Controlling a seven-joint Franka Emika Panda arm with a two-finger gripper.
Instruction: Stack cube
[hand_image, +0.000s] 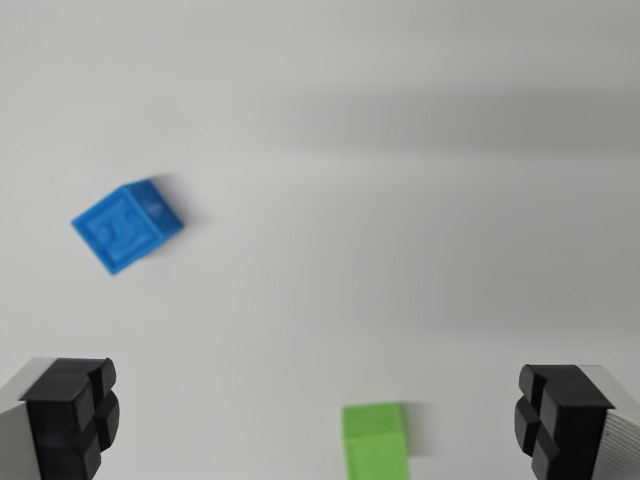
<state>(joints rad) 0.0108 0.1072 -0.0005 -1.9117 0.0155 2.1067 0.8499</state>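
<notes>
A blue cube (127, 225) lies on the white surface at the wrist view's left, rotated diagonally, with embossed marks on its top face. A green cube (376, 441) sits at the bottom edge, right of centre, partly cut off by the frame. My gripper (318, 415) is open, its two black fingertips (75, 410) spread wide at the lower corners. The green cube lies between the fingers, nearer the right one, and is not touched by either. The blue cube is well beyond the left finger.
A plain white tabletop (400, 230) fills the view. A soft grey shadow band crosses the upper right.
</notes>
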